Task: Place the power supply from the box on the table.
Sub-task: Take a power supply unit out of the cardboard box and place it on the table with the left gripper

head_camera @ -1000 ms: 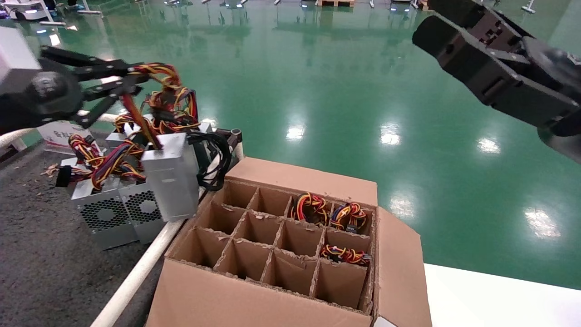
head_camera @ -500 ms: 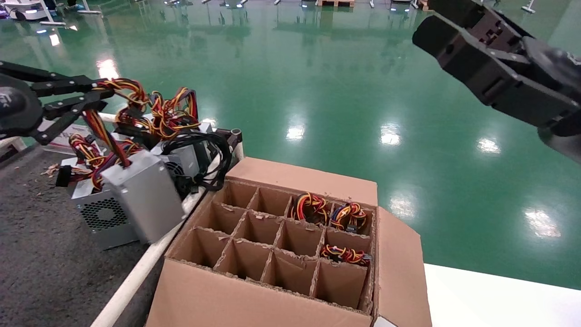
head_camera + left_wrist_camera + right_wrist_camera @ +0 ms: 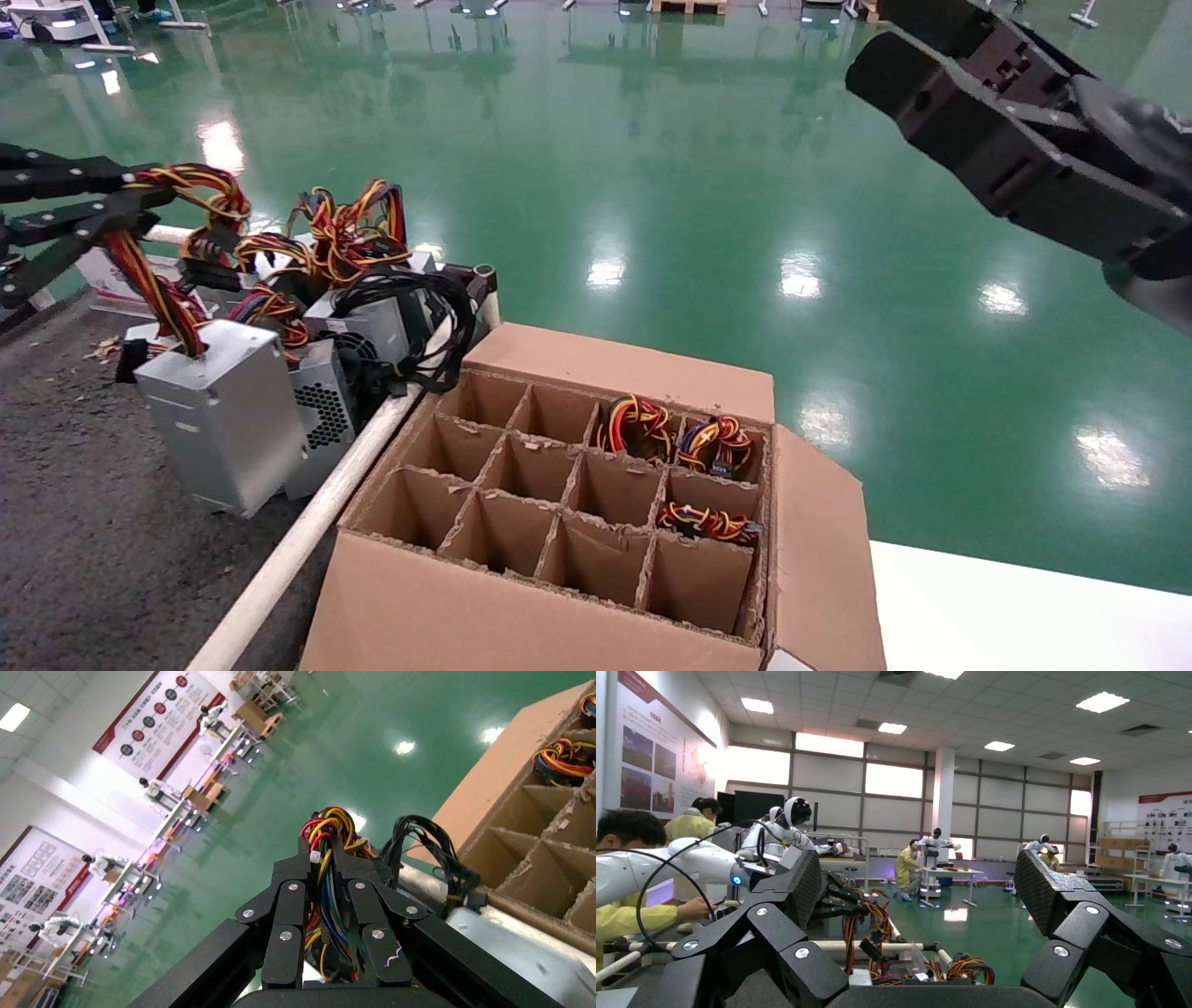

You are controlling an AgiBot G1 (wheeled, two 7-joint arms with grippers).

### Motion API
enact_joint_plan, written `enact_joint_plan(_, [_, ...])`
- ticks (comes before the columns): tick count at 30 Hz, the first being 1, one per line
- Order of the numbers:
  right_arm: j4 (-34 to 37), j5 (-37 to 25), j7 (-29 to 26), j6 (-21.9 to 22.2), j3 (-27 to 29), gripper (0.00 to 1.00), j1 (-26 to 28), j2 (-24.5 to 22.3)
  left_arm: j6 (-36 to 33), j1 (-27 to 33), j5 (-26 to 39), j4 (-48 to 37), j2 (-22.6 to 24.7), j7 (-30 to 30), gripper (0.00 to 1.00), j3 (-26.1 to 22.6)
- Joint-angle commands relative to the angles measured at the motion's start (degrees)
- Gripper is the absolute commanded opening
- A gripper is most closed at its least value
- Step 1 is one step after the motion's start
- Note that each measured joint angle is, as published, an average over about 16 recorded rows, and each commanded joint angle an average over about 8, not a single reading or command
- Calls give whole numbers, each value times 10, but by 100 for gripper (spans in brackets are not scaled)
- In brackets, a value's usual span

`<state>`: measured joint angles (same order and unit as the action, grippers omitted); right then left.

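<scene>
The power supply (image 3: 219, 419) is a silver-grey metal unit hanging upright by its red, yellow and black wires (image 3: 154, 280). Its lower edge is at the dark speckled table (image 3: 74, 540); contact cannot be made out. My left gripper (image 3: 140, 200) is shut on that wire bundle (image 3: 327, 896) above the unit, at the far left. The brown cardboard box (image 3: 615, 368) with divider cells stands right of the table's rail. My right gripper (image 3: 885, 37) is raised at the upper right, open (image 3: 919, 881) and holding nothing.
Other grey units (image 3: 358, 326) with black cables (image 3: 433, 317) and coloured wires crowd the table behind the held one. A white tube rail (image 3: 298, 545) edges the table. Three wire bundles (image 3: 712, 443) sit in the box's right cells. A white surface (image 3: 1024, 615) lies right.
My left gripper has moved left over the table with the wire bundle. The hanging unit has swung from above the rail to a lower spot on the table side. The right arm has not moved.
</scene>
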<state>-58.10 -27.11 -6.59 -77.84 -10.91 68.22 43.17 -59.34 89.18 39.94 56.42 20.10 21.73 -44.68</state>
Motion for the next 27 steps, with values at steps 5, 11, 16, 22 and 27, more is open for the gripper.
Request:
enact_joint_plan(5, [0, 0, 0, 0, 0, 100, 0, 0, 2, -8, -2, 6, -16, -7, 0, -3])
enact_joint_plan(11, [0, 0, 0, 0, 0, 100, 0, 0, 19, -24, -3, 12, -23, -16, 0, -9])
enact_joint_plan(16, [0, 0, 0, 0, 0, 100, 0, 0, 37, -41, -4, 17, -22, -24, 0, -16])
enact_joint_plan(22, [0, 0, 0, 0, 0, 100, 0, 0, 58, -61, -8, 23, -15, -34, 0, -24])
enact_joint_plan(27, [0, 0, 0, 0, 0, 100, 0, 0, 76, -76, -10, 27, -6, -40, 0, -30])
